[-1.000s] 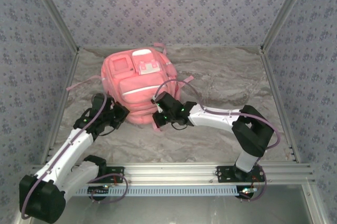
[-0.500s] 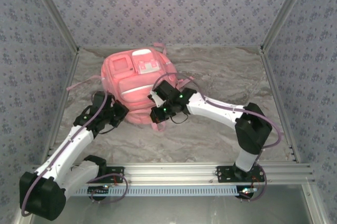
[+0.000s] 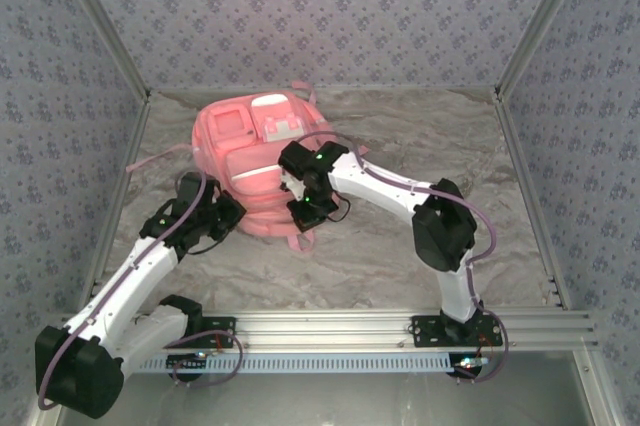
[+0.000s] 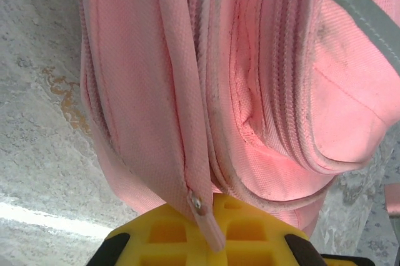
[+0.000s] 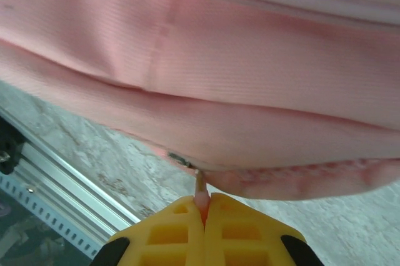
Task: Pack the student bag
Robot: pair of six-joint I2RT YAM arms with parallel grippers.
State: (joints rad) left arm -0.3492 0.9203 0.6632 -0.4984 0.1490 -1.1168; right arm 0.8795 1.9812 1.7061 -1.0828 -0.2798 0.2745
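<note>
The student bag (image 3: 250, 146), a large pink backpack with white trim, lies flat at the back left of the marbled table. At its near left corner my left gripper (image 3: 230, 214) is shut; in the left wrist view its yellow fingers (image 4: 156, 231) pinch a pink zipper pull tab (image 4: 208, 221) at the end of a side seam of the bag (image 4: 262, 91). My right gripper (image 3: 303, 214) is at the bag's near edge, with its wrist bent over the bag. Its yellow fingertips (image 5: 175, 216) are shut on a small pink zipper pull (image 5: 200, 192) under the bag's lower rim (image 5: 250, 135).
A loose pink strap (image 3: 155, 158) trails off the bag's left side and another (image 3: 352, 152) off its right. An aluminium rail (image 3: 330, 326) runs along the near edge, also seen as the rail (image 5: 56, 178) in the right wrist view. Patterned walls close in three sides.
The right arm's forearm and elbow have swung left and toward the bag, and its wrist now stands over the bag's near edge. The left arm has stayed put.
</note>
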